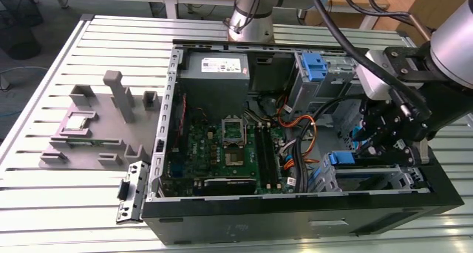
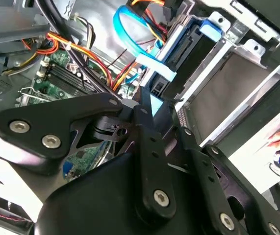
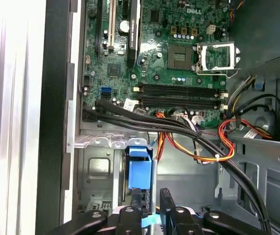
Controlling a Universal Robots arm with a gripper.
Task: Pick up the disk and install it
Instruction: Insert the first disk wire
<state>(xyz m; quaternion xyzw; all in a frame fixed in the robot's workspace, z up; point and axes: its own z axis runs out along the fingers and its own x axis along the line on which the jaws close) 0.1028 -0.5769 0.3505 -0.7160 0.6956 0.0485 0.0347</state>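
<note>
While our gripper (image 3: 150, 208) is at the light-blue cable, we judge the disk partly seated in the drive cage (image 1: 399, 178); seating remains.

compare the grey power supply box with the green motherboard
The power supply box is a grey block with a white sticker; the motherboard is a flat green board studded with parts. The box stands in a far corner in the exterior view; the board lies flat on the case floor. Both sit inside the open computer case.
</note>
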